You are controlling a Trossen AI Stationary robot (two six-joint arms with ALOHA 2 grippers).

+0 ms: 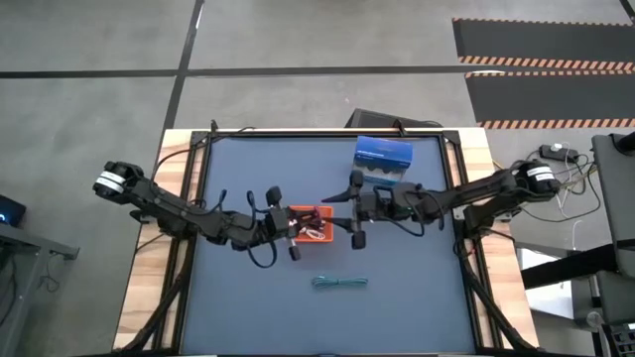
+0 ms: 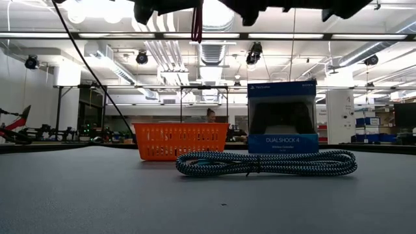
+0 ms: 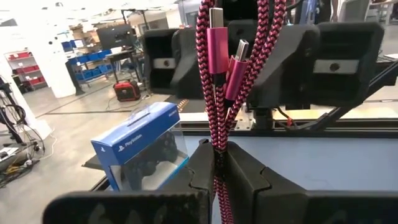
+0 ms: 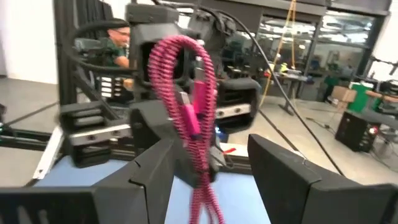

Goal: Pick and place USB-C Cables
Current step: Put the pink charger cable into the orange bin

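The pink-red braided cable (image 3: 217,93) is folded into a bundle, its two connectors (image 3: 217,46) showing, and is held by my left gripper (image 1: 295,224) above the orange tray (image 1: 329,236). In the low view its end (image 2: 196,26) hangs high above the tray (image 2: 181,142). My right gripper (image 1: 355,212) faces the left one, open; its fingers (image 4: 155,171) stand on either side of the cable's loop (image 4: 186,93). I cannot tell whether they touch it. The teal cable (image 1: 340,283) lies coiled on the mat, nearer the table's near edge (image 2: 266,162). Something white lies in the tray (image 1: 316,234). My left gripper is shut on the pink-red cable, pinching several strands of the bundle (image 3: 217,163) between its two fingers (image 3: 202,168). The strands and both connectors run on past the fingertips. The cable is lifted clear of the tray and the table.
A blue DualShock 4 box (image 1: 384,154) stands toward the far edge behind the right gripper (image 2: 283,117). The dark mat is bare to the left and right of the teal cable. A black frame rail (image 1: 203,198) borders the mat. A person sits in the room beyond (image 4: 115,40).
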